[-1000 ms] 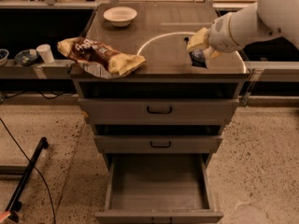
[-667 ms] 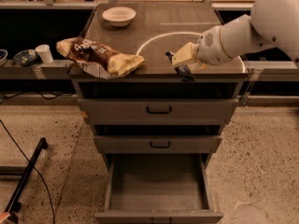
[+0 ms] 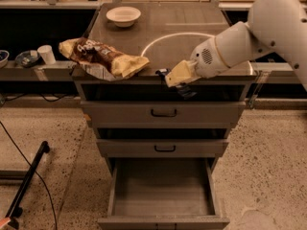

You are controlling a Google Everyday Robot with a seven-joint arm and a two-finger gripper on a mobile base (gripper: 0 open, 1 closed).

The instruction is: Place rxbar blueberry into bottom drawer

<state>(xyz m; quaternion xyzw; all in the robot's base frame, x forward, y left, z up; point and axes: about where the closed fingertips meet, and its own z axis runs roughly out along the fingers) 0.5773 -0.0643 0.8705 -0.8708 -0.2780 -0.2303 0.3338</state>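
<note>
My gripper [image 3: 176, 78], with pale yellowish fingers, hangs over the front edge of the cabinet top, just above the top drawer. It is shut on the rxbar blueberry [image 3: 185, 91], a small dark bar whose end sticks out below the fingers. The bottom drawer [image 3: 163, 191] is pulled open far below the gripper. Its plain grey floor is bare.
A brown-and-yellow chip bag [image 3: 103, 58] lies at the cabinet top's front left. A white bowl [image 3: 123, 16] sits at the back. The top drawer [image 3: 164, 112] and middle drawer [image 3: 164, 148] are partly open. A cup stands on a left shelf. A black pole [image 3: 26, 181] lies on the floor.
My gripper has moved left and forward with the bar, from over the right of the cabinet top to its front edge, and it now sits lower.
</note>
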